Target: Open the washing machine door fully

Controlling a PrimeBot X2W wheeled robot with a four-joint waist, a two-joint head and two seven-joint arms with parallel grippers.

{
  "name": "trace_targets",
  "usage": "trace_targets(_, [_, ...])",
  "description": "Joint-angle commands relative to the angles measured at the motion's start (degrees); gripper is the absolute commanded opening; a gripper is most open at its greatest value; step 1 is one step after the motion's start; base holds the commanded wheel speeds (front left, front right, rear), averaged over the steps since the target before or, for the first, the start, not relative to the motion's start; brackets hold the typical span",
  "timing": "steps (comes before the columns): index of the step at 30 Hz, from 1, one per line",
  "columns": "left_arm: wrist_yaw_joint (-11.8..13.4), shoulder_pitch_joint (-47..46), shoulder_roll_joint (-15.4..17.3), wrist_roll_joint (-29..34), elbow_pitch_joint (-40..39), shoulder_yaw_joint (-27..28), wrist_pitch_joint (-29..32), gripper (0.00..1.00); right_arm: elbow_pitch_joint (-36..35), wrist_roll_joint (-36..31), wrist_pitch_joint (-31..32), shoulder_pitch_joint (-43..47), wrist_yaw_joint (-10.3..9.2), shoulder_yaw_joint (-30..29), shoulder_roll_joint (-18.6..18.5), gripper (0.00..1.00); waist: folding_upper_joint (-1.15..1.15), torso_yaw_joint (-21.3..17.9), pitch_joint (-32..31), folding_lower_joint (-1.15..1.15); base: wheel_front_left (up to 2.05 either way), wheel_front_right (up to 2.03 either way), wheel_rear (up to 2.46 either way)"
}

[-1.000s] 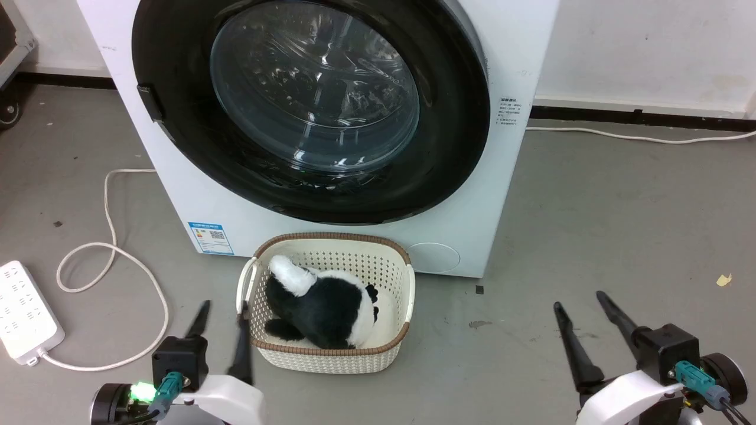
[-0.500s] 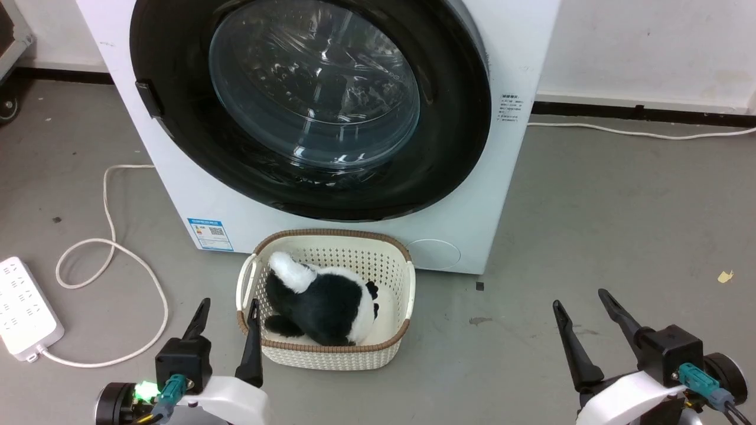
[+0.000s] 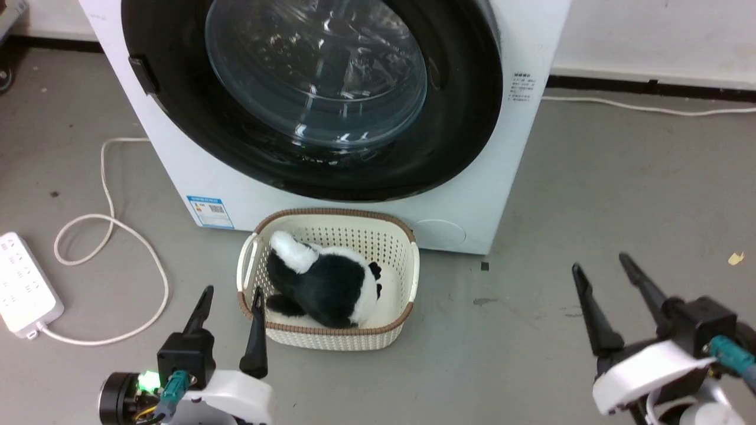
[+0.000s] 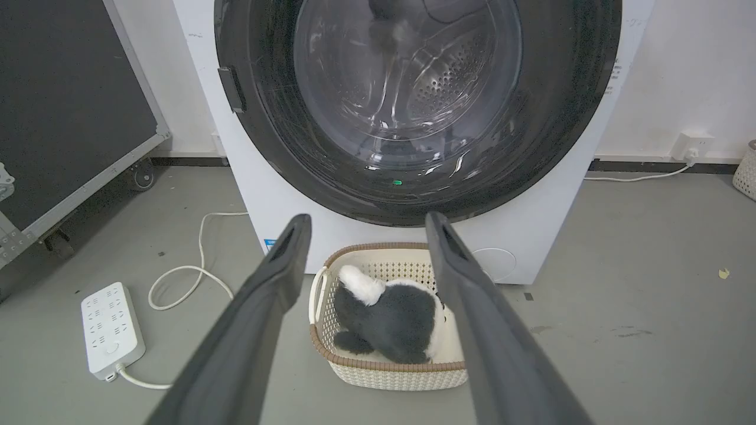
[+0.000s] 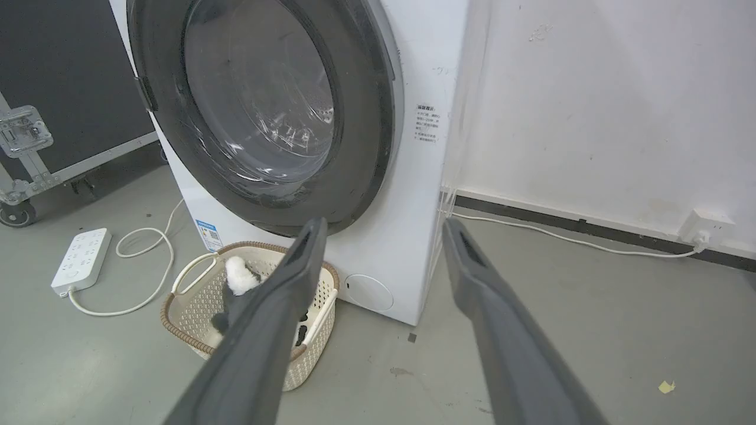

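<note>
Your left gripper (image 3: 232, 289) and right gripper (image 3: 599, 261) hung spread, empty; reaching the glossy black-rimmed glass door (image 3: 316, 88) ahead risked clipping the cream lattice basket (image 3: 331, 341).

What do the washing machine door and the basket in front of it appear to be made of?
The washing machine door: glossy black rim, probably plastic, by its sharp reflections; clear bulging centre, glass or clear plastic, the drum showing through. The basket: matte cream plastic, by its moulded perforations, with a brown woven-look rim.
</note>
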Motion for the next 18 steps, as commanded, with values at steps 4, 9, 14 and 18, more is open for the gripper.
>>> trace_targets(4, [0.71, -1.20, 0.02, -0.64, -0.65, -0.33, -0.93, 1.00, -0.06, 1.63, -0.47, -3.18, 0.01, -0.08, -1.40, 1.00, 0.00, 0.22, 1.32, 0.00, 0.00, 0.00, 0.00])
trace_targets(9, [0.94, -1.75, 0.02, -0.76, -0.91, -0.50, -1.53, 1.00, -0.26, 3.80, -0.13, -6.40, 0.01, -0.42, -2.26, 1.00, 0.00, 0.61, 2.88, 0.00, 0.00, 0.00, 0.00])
trace_targets(14, [1.24, -2.97, 0.02, -0.91, -1.25, -0.88, -2.37, 1.00, -0.09, 5.95, -0.17, -11.98, 0.02, -0.51, -3.58, 0.22, 0.00, 1.12, 5.33, 0.00, 0.00, 0.00, 0.00])
trace_targets(18, [1.33, -3.34, 0.02, -0.85, -1.29, -1.14, -2.85, 1.00, 0.85, 7.69, -0.17, -15.36, 0.02, -0.66, -3.75, 0.00, 0.00, 1.44, 6.52, 0.00, 0.00, 0.00, 0.00])
